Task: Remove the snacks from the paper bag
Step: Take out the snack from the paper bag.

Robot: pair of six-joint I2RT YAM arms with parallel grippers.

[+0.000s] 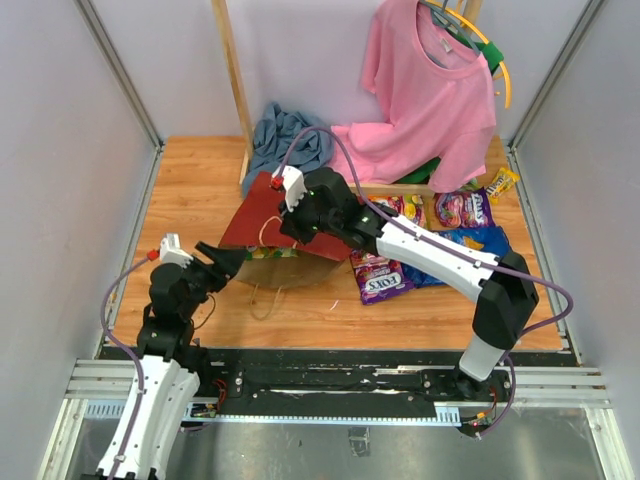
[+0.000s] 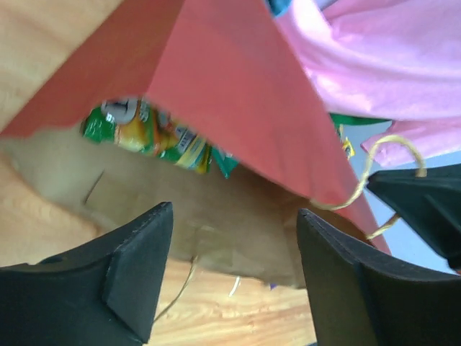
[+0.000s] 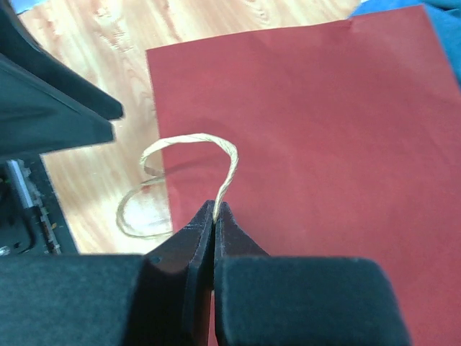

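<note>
Left hand (image 2: pixel 234 216) agape before half-hidden green packet (image 2: pixel 144 133); right hand (image 3: pixel 215 213) clamped on twine handle (image 3: pixel 194 136).

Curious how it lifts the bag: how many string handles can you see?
2. One twine handle is pinched in the right fingers over the red side of the paper bag; the other lies on the table nearby.

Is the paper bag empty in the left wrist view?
No, a green-yellow packet lies inside the paper bag, visible through its open mouth.
</note>
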